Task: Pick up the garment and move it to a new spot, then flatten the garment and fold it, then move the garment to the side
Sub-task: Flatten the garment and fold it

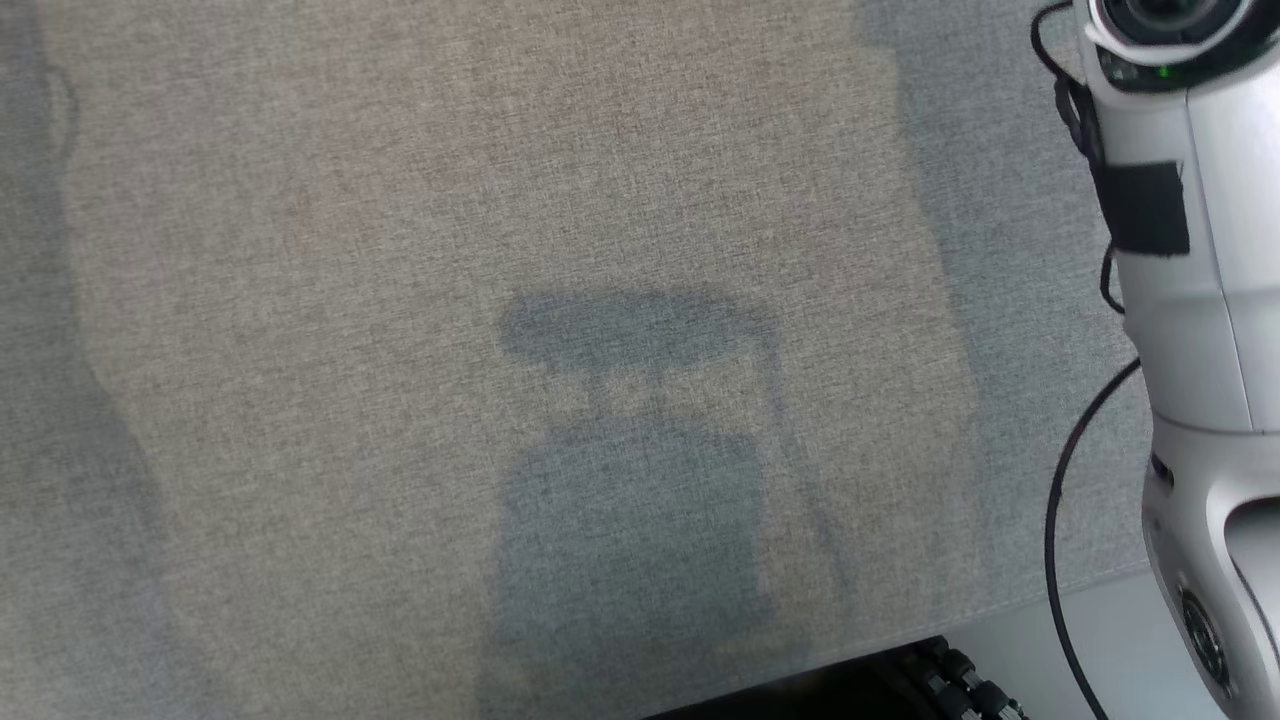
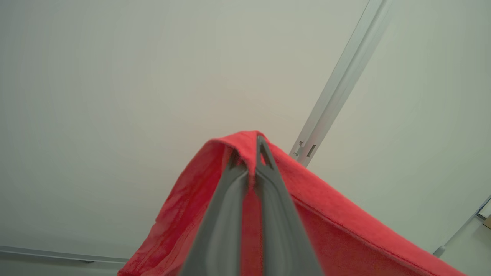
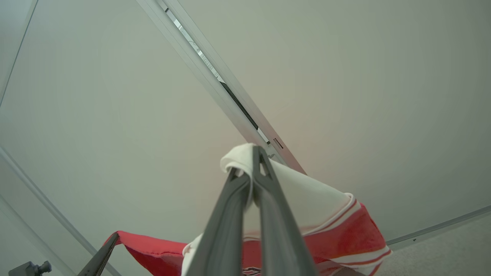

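Note:
The garment [image 2: 337, 237] is red cloth with white panels and red stripes [image 3: 314, 203]. It hangs in the air in front of a pale wall. My left gripper [image 2: 249, 153] is shut on a red fold at the cloth's top edge. My right gripper [image 3: 247, 161] is shut on a white fold, and the cloth drapes down and away on both sides of it. At the lower left of the right wrist view the other arm's dark fingers [image 3: 100, 255] pinch a red corner, with cloth stretched between the two grips.
The head view looks down on a grey woven tabletop [image 1: 400, 300] with shadows across it. A pale robot arm [image 1: 1190, 300] with a black cable [image 1: 1060, 500] stands at the right edge. The table's front edge [image 1: 1050, 590] runs along the lower right. Metal rails [image 2: 337, 84] cross the wall.

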Motion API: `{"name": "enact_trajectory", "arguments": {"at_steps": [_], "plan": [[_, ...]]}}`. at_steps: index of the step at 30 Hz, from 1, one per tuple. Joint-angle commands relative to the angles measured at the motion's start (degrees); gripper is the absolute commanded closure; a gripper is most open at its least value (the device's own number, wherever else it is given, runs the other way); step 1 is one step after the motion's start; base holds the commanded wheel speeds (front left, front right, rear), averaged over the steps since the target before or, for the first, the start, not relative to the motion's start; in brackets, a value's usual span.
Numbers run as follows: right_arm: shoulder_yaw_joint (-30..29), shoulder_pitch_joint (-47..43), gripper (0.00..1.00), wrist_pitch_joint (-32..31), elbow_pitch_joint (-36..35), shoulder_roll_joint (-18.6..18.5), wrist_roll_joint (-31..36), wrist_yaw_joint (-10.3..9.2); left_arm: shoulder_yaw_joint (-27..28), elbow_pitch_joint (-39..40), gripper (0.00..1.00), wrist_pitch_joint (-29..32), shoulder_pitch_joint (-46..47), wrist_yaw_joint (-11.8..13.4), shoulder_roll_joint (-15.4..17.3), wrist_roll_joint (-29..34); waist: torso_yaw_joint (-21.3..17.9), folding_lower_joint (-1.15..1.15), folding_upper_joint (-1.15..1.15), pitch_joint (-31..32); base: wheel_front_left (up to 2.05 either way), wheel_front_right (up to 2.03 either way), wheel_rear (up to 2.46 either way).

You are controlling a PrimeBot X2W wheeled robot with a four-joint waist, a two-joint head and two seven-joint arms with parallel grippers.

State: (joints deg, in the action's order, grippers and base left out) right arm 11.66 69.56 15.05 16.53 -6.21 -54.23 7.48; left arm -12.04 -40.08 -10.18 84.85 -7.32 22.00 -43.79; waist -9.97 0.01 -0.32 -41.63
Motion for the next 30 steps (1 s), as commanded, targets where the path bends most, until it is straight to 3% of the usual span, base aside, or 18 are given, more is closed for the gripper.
{"name": "enact_trajectory", "arguments": {"at_steps": [1,9,14,23,30], "plan": [[-0.3,-3.6,1.0,0.2,-1.7,-1.1,-0.7,0.02,-0.2,1.8,1.0,-0.7,-3.2,-0.2,1.4,-2.5,1.3,-0.01,0.32,2.1,0.0,0.0,0.0],[-1.1,-25.6,1.0,0.2,-10.6,-5.4,-1.4,0.02,-3.0,13.3,1.0,-3.7,-26.1,-0.2,4.2,-12.0,4.7,-0.01,0.32,10.2,0.0,0.0,0.0],[-2.7,-40.4,1.0,0.2,-14.6,-5.3,-1.5,0.02,-2.7,18.2,1.0,-4.8,-42.4,-0.2,2.7,-13.0,6.5,-0.01,0.32,15.2,0.0,0.0,0.0],[-5.7,-57.0,1.0,0.2,-17.3,-3.4,-1.3,0.01,3.9,24.6,1.0,-5.1,-61.5,-0.1,-4.2,-8.3,7.3,-0.01,0.32,20.8,0.0,0.0,0.0],[-4.5,-65.4,1.0,0.2,-15.7,-2.5,-0.4,0.01,9.6,29.4,1.0,-5.1,-74.7,-0.1,-12.4,-3.8,7.5,-0.01,0.32,24.9,0.0,0.0,0.0]]}}
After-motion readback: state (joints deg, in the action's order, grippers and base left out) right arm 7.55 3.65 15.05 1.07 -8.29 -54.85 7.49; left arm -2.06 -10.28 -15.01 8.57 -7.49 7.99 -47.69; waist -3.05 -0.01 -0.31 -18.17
